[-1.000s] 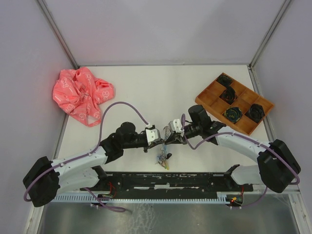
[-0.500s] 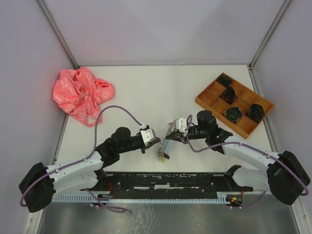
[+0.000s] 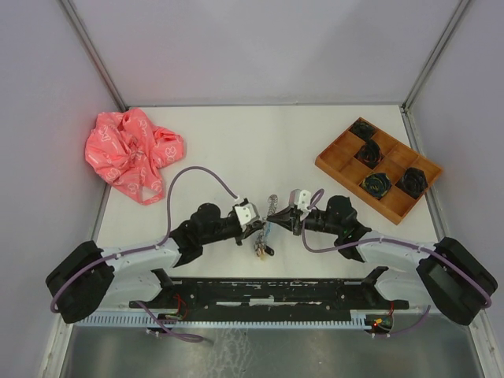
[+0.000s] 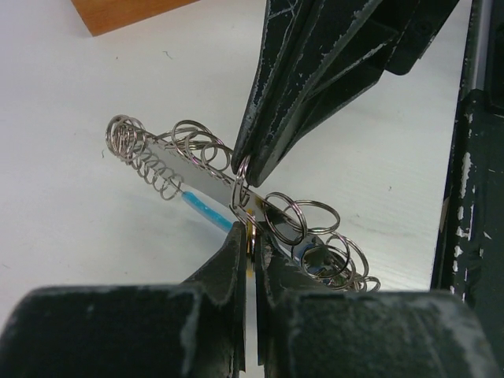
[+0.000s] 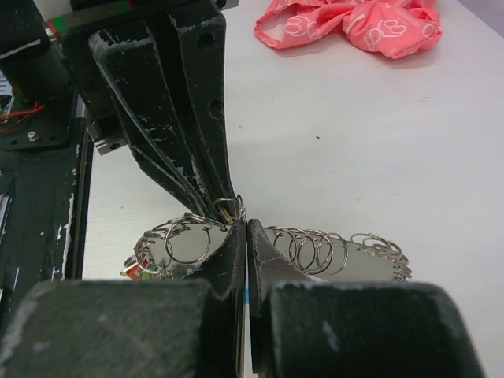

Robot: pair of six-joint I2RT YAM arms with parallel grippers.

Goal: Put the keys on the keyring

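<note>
Jaws still shut, as 0.5 s ago: left gripper jaws pinch key, right gripper jaws pinch ring, tips meeting

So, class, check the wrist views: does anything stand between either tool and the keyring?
Nothing visible does. The left tool is shut on a thin brass piece, apparently a key, and the right tool pinches the keyring right beside it, with the tips of the two almost touching.
</note>
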